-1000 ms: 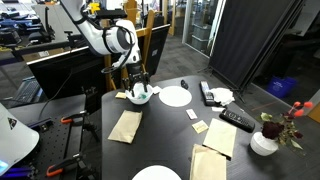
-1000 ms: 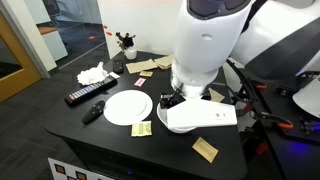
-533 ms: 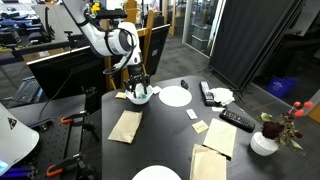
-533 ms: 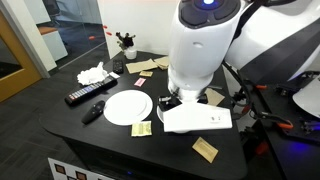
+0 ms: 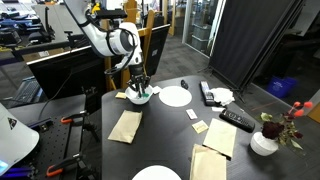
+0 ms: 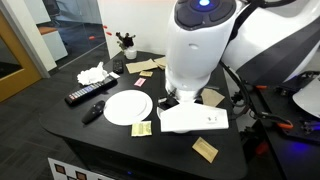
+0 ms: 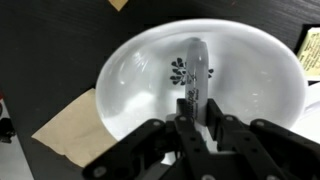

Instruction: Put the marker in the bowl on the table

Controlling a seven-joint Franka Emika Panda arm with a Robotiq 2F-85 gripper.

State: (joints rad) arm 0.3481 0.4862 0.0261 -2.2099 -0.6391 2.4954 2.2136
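The wrist view looks straight down into the white bowl [image 7: 125, 75], which has a small dark floral print on its floor. A slim pale marker [image 7: 194, 62] lies inside it, pointing away from the camera. My gripper [image 7: 195, 112] is shut on the marker's near end, one black finger on each side. In an exterior view the gripper [image 5: 138, 86] reaches down into the bowl [image 5: 140, 97] at the far left of the dark table [image 5: 170, 125]. In the other exterior view the arm's white body [image 6: 200, 50] hides bowl and marker.
A flat white plate [image 5: 175, 96] lies just right of the bowl, and another [image 5: 157, 174] at the near edge. Brown paper napkins [image 5: 125, 125] lie round about. A black remote [image 5: 237, 120] and a flower vase [image 5: 266, 140] stand at the right.
The jaws have closed from wide open onto the marker in the bowl. The arm has barely shifted.
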